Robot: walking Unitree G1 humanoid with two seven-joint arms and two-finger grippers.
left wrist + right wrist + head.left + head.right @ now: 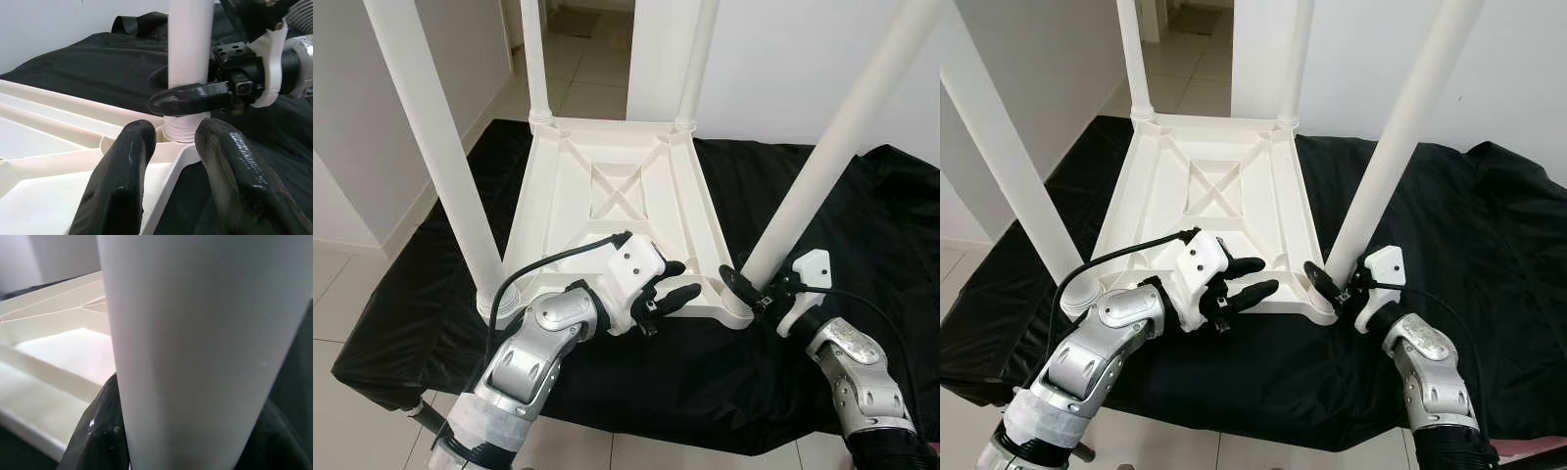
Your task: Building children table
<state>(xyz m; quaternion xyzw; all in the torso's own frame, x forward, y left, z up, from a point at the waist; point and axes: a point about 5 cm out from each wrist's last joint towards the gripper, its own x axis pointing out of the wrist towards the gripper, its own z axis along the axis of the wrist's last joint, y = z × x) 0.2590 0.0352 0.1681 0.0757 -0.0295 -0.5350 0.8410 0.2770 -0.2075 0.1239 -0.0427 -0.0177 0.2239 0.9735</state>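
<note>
1. A white plastic children table (617,211) lies upside down on a black cloth (862,235). The cloth covers a low surface. Tiled floor (333,294) shows around it.
2. Four white legs stick up from the table's corners. The near-left leg (435,147) stands at about 8 o'clock from the middle of the table. The far-left leg (534,59) is at 11 o'clock and the far-right leg (697,59) is at 1 o'clock.
3. The underside of the table has raised ribs and a square frame with a cross (617,191) in the middle.
4. The left hand (668,296) rests at the near edge of the table, at about 6 o'clock. Its two black fingers (122,171) are apart and hold nothing. They point at the bottom of the near-right leg.
5. The near-right leg (822,157) leans up and out from the corner at about 4 o'clock. Its ribbed bottom end (185,128) sits in the round corner socket.
6. The right hand (744,284) is clamped on this leg, just above the socket. One black finger (188,98) lies across the front of the leg and the other is behind it.
7. In the right wrist view the leg (205,347) is very close and smooth white, with a black finger (100,431) touching its side.
</note>
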